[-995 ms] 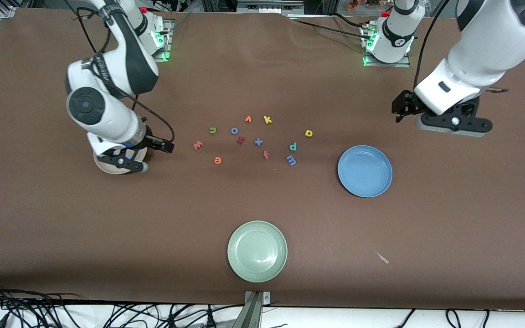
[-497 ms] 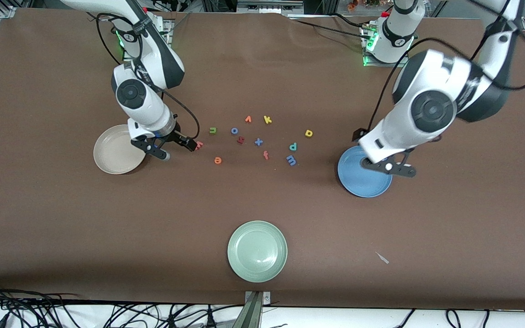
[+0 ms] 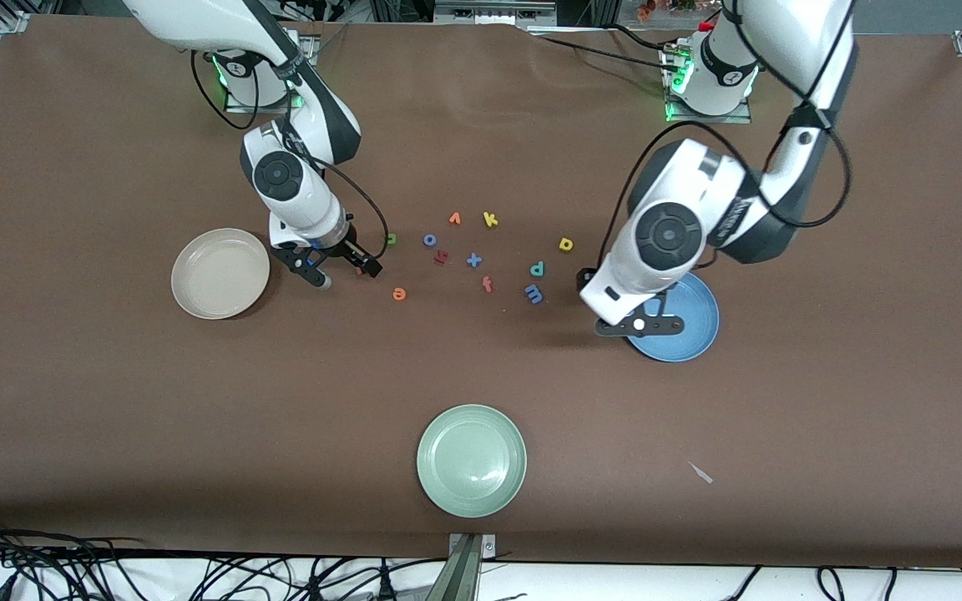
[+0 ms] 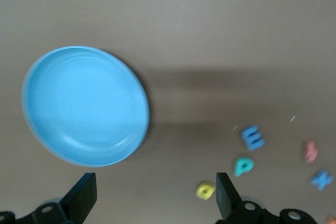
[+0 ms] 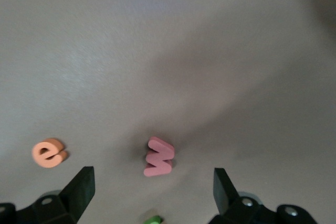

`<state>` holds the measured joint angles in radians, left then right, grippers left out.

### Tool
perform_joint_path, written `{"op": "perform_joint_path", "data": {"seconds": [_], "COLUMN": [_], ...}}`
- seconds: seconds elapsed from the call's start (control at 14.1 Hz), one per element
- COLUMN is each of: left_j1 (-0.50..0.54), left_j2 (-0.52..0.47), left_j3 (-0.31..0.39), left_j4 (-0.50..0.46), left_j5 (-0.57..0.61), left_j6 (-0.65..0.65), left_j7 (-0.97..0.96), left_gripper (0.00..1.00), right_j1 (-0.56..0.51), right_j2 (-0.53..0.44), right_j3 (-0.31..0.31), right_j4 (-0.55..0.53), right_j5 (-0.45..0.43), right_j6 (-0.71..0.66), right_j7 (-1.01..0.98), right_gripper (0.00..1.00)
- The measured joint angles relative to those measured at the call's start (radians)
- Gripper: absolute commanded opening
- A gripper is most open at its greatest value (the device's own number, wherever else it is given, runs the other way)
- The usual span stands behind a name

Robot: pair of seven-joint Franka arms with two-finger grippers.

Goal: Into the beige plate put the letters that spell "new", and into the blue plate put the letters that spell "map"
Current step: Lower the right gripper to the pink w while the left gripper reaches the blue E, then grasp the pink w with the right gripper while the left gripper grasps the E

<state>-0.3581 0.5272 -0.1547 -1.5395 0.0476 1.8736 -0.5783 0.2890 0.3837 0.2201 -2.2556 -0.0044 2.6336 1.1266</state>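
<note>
Brown tabletop point(image 3: 113, 417) before you. Beige plate point(image 3: 220, 274) toward right arm's end, blue plate point(image 3: 681, 330) toward left arm's end, pale green plate point(image 3: 471, 460) near tabletop edge closest to front camera. Small foam letters point(image 3: 473, 260) scattered mid-table between beige and blue plates. Small pale scrap point(image 3: 701, 472) near that same edge.

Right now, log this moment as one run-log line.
right end effector: open over pinkish-red foam w | left end effector: open beside round blue plate | round beige plate: no letters

loose foam letters point(image 3: 535, 293) flat on table between beige plate point(image 3: 220, 273) and blue plate point(image 3: 686, 334)
</note>
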Motion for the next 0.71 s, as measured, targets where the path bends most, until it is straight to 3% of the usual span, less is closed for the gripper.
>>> {"op": "perform_joint_path", "data": {"seconds": [0.36,0.71], "left_j1": [-0.069,-0.113], "left_j2": [0.127,0.185], "left_j3": [-0.001,-0.002], "left_j4": [-0.001,-0.002], "left_j5": [-0.052,-0.148], "left_j6": [0.19,0.245], "left_j7": [-0.302,-0.423], "left_gripper": [1.0,1.0], "right_j1": [0.005,0.004], "right_j2": [0.043,0.045], "right_j3": [-0.001,-0.003], "right_j4": [0.004,0.008], "right_j5": [0.0,0.0], "right_j6": [0.024,0.025], "right_j7": [0.007,0.007], "right_gripper": [0.99,0.92]}}
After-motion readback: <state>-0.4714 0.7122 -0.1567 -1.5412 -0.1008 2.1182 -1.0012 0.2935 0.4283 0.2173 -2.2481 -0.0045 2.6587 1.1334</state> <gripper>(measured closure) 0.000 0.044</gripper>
